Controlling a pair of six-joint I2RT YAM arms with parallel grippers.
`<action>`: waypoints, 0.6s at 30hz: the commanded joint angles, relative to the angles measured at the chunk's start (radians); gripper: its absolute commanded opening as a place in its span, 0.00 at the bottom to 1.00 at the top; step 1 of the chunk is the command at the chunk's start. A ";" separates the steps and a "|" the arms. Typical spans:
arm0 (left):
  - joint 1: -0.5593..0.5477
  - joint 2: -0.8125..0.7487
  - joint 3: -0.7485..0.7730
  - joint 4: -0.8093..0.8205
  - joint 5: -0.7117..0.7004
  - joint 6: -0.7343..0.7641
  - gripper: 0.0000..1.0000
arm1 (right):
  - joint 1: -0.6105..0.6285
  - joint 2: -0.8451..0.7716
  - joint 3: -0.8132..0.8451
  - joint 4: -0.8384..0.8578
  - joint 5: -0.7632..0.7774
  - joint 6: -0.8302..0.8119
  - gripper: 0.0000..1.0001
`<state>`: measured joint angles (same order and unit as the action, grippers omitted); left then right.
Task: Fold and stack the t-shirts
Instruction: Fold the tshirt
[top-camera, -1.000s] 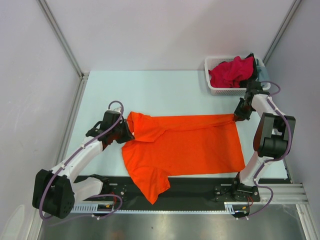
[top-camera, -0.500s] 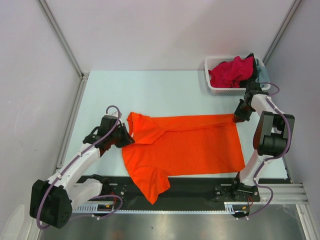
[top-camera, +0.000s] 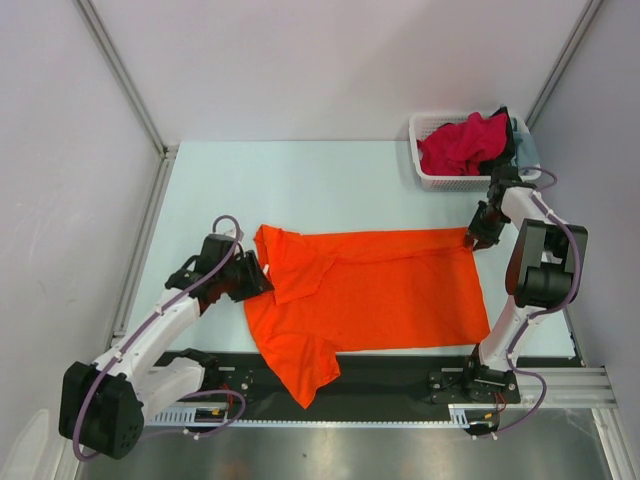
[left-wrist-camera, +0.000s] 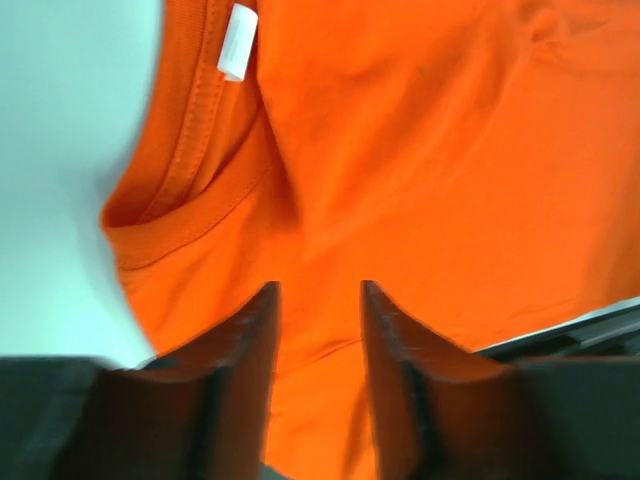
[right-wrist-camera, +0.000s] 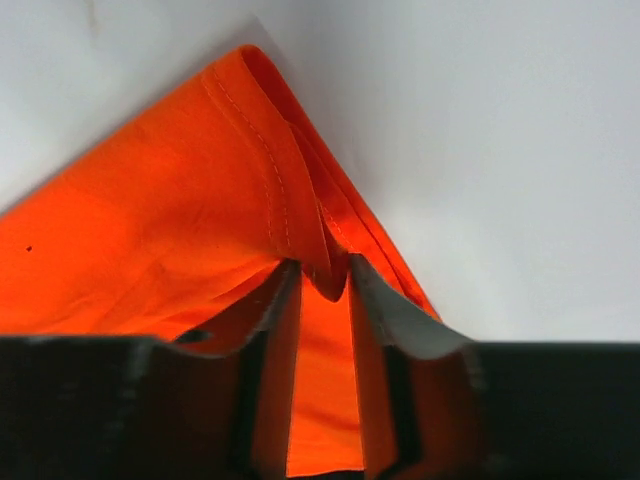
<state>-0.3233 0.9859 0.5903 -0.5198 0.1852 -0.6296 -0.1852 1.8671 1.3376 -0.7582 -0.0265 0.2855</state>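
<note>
A bright orange t-shirt (top-camera: 370, 290) lies spread on the table, collar to the left, one sleeve hanging over the near edge. My left gripper (top-camera: 252, 277) sits at its collar end. In the left wrist view that gripper (left-wrist-camera: 318, 290) is open, fingers apart above flat cloth, with the collar and white label (left-wrist-camera: 237, 40) just beyond. My right gripper (top-camera: 478, 235) is at the shirt's far right corner. In the right wrist view it (right-wrist-camera: 322, 265) stands open a little, and a fold of the hem (right-wrist-camera: 300, 180) lies loose between the tips.
A white mesh basket (top-camera: 430, 182) stands at the back right, close behind the right gripper. It holds a crimson-pink t-shirt (top-camera: 460, 145), a black one (top-camera: 505, 130) and a grey-blue one (top-camera: 527, 148). A black rail (top-camera: 400, 375) runs along the near edge.
Both grippers have opened and let go of the orange t-shirt. The left gripper has drawn back slightly toward the near side; the shirt's folded flap by the collar has dropped and spread a little the same way.
</note>
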 joint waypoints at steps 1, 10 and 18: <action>0.004 -0.021 0.089 -0.054 -0.052 0.034 0.51 | -0.007 -0.020 0.058 -0.047 0.023 -0.003 0.34; 0.119 0.178 0.327 0.030 -0.102 0.149 0.75 | 0.023 -0.060 0.146 0.098 -0.064 0.070 0.74; 0.167 0.628 0.608 0.043 -0.033 0.179 0.56 | 0.046 -0.036 0.156 0.162 -0.099 0.041 0.78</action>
<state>-0.1696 1.5364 1.1152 -0.4858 0.1192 -0.4835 -0.1436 1.8492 1.4677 -0.6224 -0.0998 0.3363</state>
